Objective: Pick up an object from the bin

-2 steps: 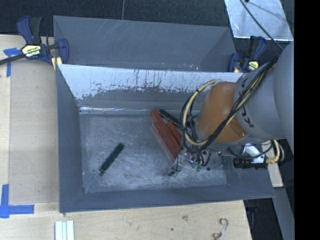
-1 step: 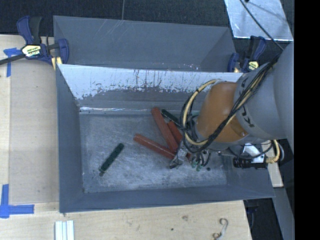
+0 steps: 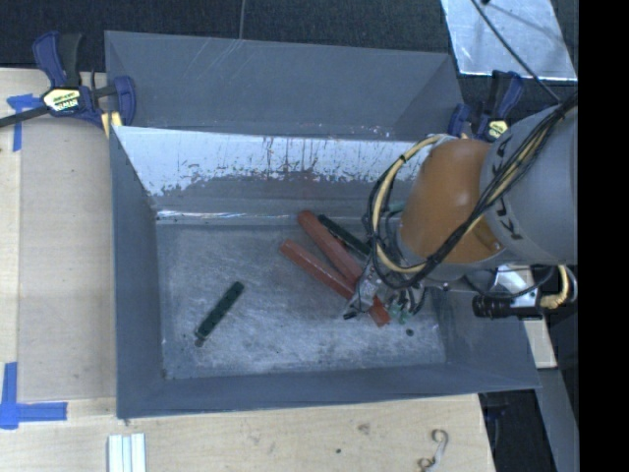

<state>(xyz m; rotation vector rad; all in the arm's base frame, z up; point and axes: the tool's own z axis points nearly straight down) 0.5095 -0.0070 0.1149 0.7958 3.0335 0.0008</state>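
1. The big grey metal bin (image 3: pixel 133 293) has slanted walls and a flat, scuffed floor. Rusty red streaks run down its back wall.
2. The robot arm (image 3: pixel 536 190) comes in from the right. It has a round orange cover (image 3: pixel 442 205), and yellow and black cables (image 3: pixel 393 219) loop round that cover.
3. A long red-brown tool with two rounded handles (image 3: pixel 313 262) lies on the floor, right of the middle. The handles lie side by side and slant from the upper left down to the lower right. A thin black piece (image 3: pixel 341 233) lies beside the upper handle, on its upper right side.
4. A short dark green stick, shaped like a pen (image 3: pixel 218 313), lies alone at the front left of the floor. It is tilted and well apart from the tool and the arm.
5. The gripper (image 3: pixel 369 301) is low in the bin, right at the lower right end of the red-brown tool. It looks like it touches that end. I cannot tell if the gripper is spread open or pressed together, because the cables and small parts are in the way. There is a small red bit just beside it, and I cannot tell what that is.
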